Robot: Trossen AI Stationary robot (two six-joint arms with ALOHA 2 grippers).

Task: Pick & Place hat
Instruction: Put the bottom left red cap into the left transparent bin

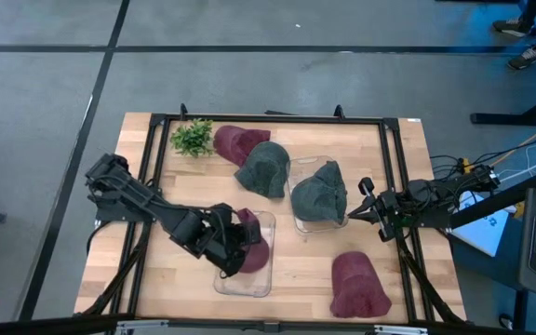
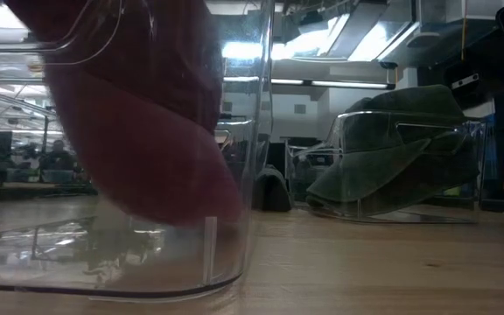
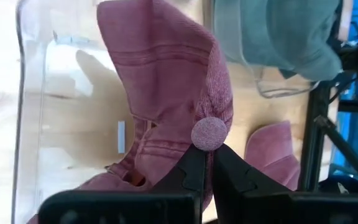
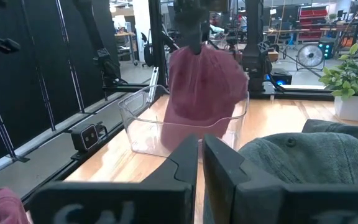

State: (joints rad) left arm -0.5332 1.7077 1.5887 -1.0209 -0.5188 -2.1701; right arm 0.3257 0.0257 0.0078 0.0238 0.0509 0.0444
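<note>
Closest to the low camera stood a clear plastic bin point(image 2: 234, 175), and a maroon hat point(image 2: 138, 114) hung down inside it, its lowest edge just above the bin floor. From above, the left gripper point(image 1: 235, 237) was over this bin, fingers clamped on the hat's crown by its top button point(image 3: 209, 132). The right gripper point(image 1: 356, 207) waited beside a second clear bin point(image 1: 298, 221) near the table's middle, fingers together and holding nothing. As a judgement, the placing was nearly finished: the hat was in the bin but not yet let go, so release and withdrawal remained. Five hats could be counted: three maroon, namely the held one, one at the front edge point(image 1: 358, 286) and one at the back point(image 1: 235, 142); and two grey-green, one in the second bin point(image 1: 319, 193), one loose behind it point(image 1: 264, 169). Two bins and one small plant point(image 1: 192, 138) completed the table.
</note>
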